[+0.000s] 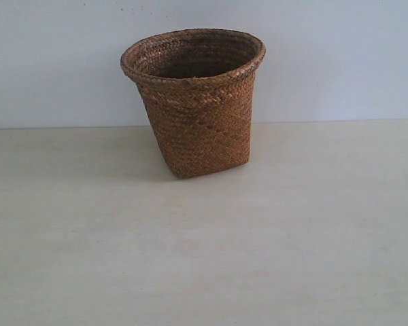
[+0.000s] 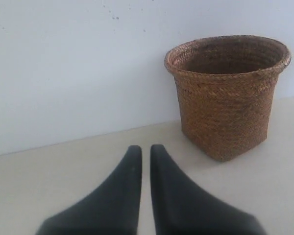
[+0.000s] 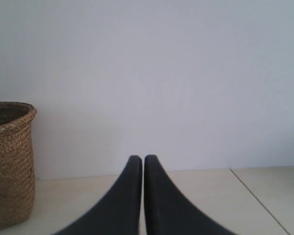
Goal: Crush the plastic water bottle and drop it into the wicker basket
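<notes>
The left gripper is drawn narrow, its fingers nearly meeting and holding nothing. The wicker basket stands upright on the table, at twelve o'clock from the exterior view's centre, near the wall. The right gripper is likewise pinched together.

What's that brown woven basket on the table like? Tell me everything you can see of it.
The brown woven wicker basket stands upright on the pale table top, close to the plain light wall. Its round rim flares outward with a thick braided edge, and the body tapers to a squarish base, one corner facing the exterior camera. The weave is tight diagonal plaiting, tan to reddish brown. The mouth is open; the inside is dark and its bottom hidden. Only the table touches it.
</notes>
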`<act>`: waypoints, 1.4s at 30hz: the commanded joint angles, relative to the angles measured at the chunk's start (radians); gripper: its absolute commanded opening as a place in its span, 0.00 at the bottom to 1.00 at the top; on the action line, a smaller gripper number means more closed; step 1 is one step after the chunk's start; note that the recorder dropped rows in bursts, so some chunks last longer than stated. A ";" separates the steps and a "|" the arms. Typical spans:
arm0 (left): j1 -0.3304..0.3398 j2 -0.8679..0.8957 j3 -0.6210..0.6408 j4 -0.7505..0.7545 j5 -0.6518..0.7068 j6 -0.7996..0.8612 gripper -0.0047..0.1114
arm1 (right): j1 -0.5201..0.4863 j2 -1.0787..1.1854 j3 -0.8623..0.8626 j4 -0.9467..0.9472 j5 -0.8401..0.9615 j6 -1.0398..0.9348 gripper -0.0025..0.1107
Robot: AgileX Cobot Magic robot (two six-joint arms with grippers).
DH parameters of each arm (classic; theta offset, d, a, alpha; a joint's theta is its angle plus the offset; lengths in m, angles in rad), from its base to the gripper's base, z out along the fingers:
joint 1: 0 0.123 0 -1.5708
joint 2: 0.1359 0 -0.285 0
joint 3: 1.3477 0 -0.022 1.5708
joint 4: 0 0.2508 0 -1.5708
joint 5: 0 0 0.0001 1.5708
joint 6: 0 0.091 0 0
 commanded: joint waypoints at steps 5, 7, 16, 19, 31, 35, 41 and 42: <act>0.001 -0.252 0.173 -0.038 -0.138 -0.016 0.08 | -0.003 -0.130 0.171 0.079 -0.092 -0.014 0.02; 0.001 -0.292 0.199 -0.054 -0.167 -0.016 0.08 | -0.003 -0.130 0.202 0.079 -0.118 -0.029 0.02; 0.001 -0.352 0.312 -0.063 -0.205 -0.016 0.08 | -0.003 -0.130 0.293 0.079 -0.121 -0.069 0.02; 0.001 -0.352 0.341 -0.063 -0.209 -0.016 0.08 | -0.003 -0.130 0.318 0.081 -0.116 -0.071 0.02; 0.001 -0.352 0.349 -0.059 -0.209 -0.016 0.08 | -0.003 -0.130 0.317 0.119 -0.104 -0.036 0.02; 0.001 -0.352 0.349 -0.059 -0.209 -0.016 0.08 | -0.003 -0.130 0.317 0.119 -0.104 -0.036 0.02; 0.001 -0.352 0.349 -0.059 -0.209 -0.016 0.08 | -0.003 -0.130 0.317 0.119 -0.104 -0.036 0.02; 0.001 -0.352 0.349 -0.059 -0.209 -0.016 0.08 | -0.003 -0.130 0.317 0.119 -0.104 -0.036 0.02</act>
